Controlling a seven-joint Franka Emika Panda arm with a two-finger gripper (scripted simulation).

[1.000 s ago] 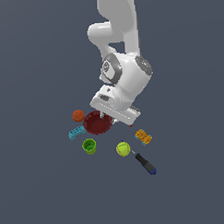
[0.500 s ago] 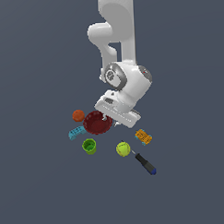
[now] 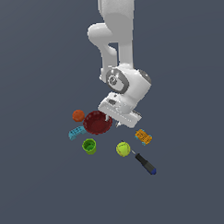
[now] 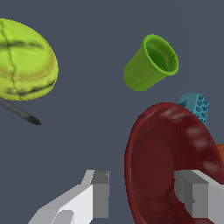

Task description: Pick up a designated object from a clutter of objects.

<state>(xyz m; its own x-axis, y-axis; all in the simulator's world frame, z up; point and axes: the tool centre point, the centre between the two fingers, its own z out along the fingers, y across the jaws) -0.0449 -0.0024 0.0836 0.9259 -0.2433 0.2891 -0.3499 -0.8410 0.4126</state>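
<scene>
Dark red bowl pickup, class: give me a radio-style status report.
Gripper open, jaws straddling the dark red bowl rim. Bowl not lifted. Green cup and cyan block close by, not blocking.

Exterior view looks down from afar; wrist view hovers close over the shared bowl.

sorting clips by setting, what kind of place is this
Most likely a simulated test scene, not a real room: a flat, featureless grey ground, cleanly rendered clutter like the dark red bowl and green cup, and a lone white arm.
</scene>
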